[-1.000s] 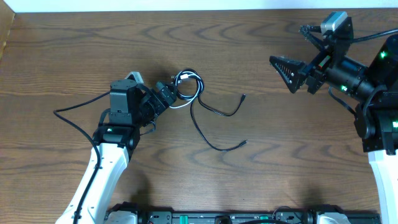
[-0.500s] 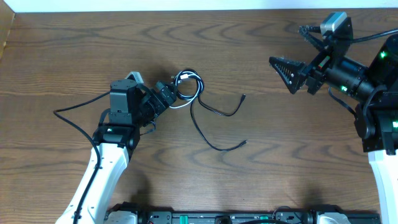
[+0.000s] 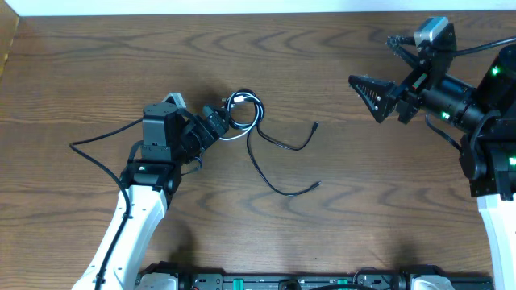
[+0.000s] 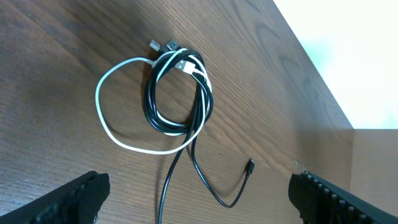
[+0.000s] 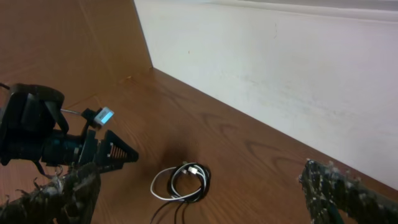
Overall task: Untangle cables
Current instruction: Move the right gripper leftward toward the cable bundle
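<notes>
The cables lie left of centre on the table as a small tangle. Black cord is wound into a coil, and a white loop runs through it. Two black tails trail right, each ending in a small plug. My left gripper sits open just left of the coil, holding nothing; in its wrist view the fingers flank a black tail. High at the far right my right gripper is also open and empty. From there it looks down on the distant coil.
A thicker black wire loops from the left arm across the table's left side. The left arm shows in the right wrist view. A white wall borders the table's far edge.
</notes>
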Robot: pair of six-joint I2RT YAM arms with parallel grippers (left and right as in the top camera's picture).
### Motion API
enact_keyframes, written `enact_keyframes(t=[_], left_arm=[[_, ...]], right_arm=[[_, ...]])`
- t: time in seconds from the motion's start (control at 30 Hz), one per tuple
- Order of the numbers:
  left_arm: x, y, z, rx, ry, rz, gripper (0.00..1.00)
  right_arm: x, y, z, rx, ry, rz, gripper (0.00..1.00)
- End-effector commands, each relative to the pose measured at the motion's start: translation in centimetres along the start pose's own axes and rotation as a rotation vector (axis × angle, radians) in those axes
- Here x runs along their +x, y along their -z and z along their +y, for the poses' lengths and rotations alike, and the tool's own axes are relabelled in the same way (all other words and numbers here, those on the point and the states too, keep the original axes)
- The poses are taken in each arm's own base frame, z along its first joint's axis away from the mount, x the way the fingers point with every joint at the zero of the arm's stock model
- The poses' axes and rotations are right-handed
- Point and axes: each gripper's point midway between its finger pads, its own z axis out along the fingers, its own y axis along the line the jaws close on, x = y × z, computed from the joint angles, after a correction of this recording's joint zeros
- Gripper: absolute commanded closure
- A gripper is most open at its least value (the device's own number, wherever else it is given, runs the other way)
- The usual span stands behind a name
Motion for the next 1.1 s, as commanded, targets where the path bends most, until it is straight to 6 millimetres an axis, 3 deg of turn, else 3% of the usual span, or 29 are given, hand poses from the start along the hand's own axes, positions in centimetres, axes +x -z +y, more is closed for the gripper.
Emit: enact_keyframes(t=[0.0,1.07], left_arm=[[-0.07,0.12,-0.29,0.007,-0.011,0.001,0.02],[-0.07,0.12,-0.29,0.007,-0.011,0.001,0.02]], right_arm=[[-0.21,0.11,0.08,-0.006,-0.015,-0.001,0.01],[0.21,0.10,0.11,-0.007,-0.031,0.014,0.01]])
